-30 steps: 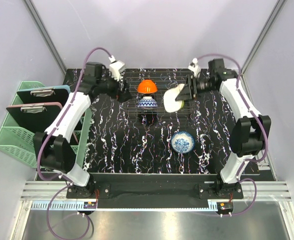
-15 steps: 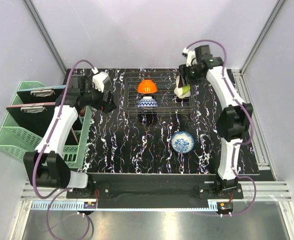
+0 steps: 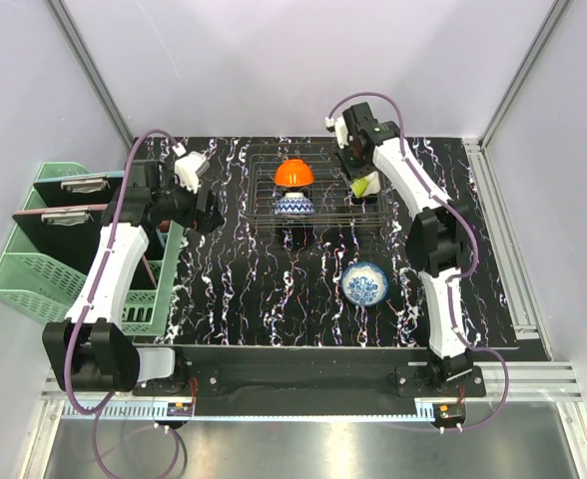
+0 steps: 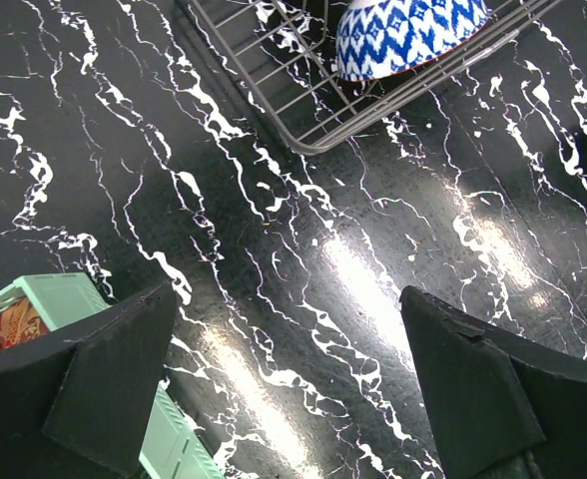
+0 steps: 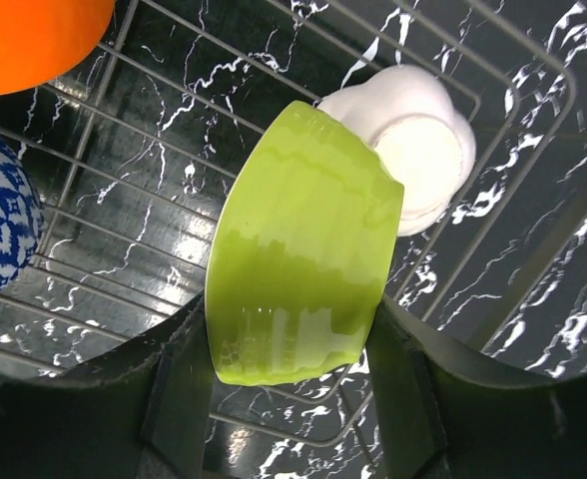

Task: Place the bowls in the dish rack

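Here, lime-green bowl [image 5: 298, 249] tipped on edge over dish rack [image 3: 329, 192], clamped in right end effector [image 5: 289, 384]

- A robotics lab test cell is shown, not a home or a kitchen.
- The workspace is closed in by plain pale walls [image 3: 274, 60] held in aluminium struts [image 3: 89, 70].
- Two white robot arms, left [image 3: 114, 269] and right [image 3: 403, 185], are bolted to a black base plate [image 3: 303, 364] on a slotted aluminium rail [image 3: 74, 379].
- Purple cables [image 3: 363, 97] are looped along the arms.
- A wire dish rack [image 3: 333, 190] and a blue-and-white bowl [image 3: 364, 283] are laid on a black marble-patterned mat [image 3: 264, 289].
- Clipboards [image 3: 69, 215] are stood in a mint-green basket [image 3: 24, 289] at the left side.
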